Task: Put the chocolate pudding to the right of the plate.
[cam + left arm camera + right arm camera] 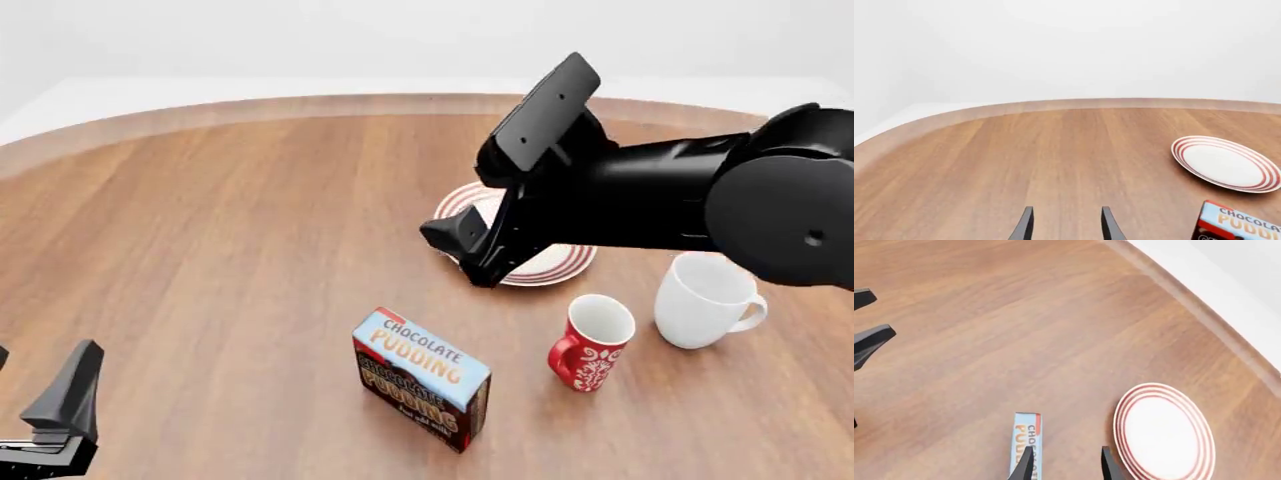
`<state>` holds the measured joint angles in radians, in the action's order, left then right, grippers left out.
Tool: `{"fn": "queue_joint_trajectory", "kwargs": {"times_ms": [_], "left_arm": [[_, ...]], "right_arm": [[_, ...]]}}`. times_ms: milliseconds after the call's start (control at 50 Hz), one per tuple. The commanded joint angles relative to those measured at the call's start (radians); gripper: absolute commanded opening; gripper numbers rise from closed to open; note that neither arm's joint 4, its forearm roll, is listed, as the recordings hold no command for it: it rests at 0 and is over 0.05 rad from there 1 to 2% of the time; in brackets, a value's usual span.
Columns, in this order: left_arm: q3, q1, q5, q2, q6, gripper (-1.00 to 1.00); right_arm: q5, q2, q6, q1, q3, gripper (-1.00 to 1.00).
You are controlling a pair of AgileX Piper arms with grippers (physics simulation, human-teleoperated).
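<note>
Near the front edge of the wooden table point(240, 220), I see the chocolate pudding point(420, 378) standing with its light blue top up, turned at an angle. It sits to the left of the red patterned mug point(591, 342) and in front of the plate point(554, 263), apart from both. The plate with red rings is further back, partly covered by my right arm point(667, 195) in the front view. A plain white mug point(705, 298) stands just beside the red one, on its right.

My right gripper point(1065, 462) hangs above the table with its fingers spread and nothing between them; in its own camera the pudding and the plate both appear beyond the fingertips. My left gripper point(1065, 223) is low at the near left corner, well apart from the carton. Its fingers are also spread and empty, pointing over bare wood.
</note>
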<state>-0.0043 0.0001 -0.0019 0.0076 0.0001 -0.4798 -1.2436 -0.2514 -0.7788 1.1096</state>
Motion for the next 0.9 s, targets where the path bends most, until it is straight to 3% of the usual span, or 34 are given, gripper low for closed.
{"fn": "queue_joint_trajectory", "kwargs": {"times_ms": [20,300,900], "left_arm": [[0.0,0.0,0.0,0.0,0.0,1.0],[0.0,0.0,0.0,0.0,0.0,1.0],[0.0,0.0,0.0,0.0,0.0,1.0]], "right_arm": [[0.032,-0.042,0.02,-0.03,-0.008,1.0],[0.082,-0.082,0.046,-0.066,-0.049,1.0],[0.228,-0.078,0.175,-0.092,-0.187,1.0]]}}
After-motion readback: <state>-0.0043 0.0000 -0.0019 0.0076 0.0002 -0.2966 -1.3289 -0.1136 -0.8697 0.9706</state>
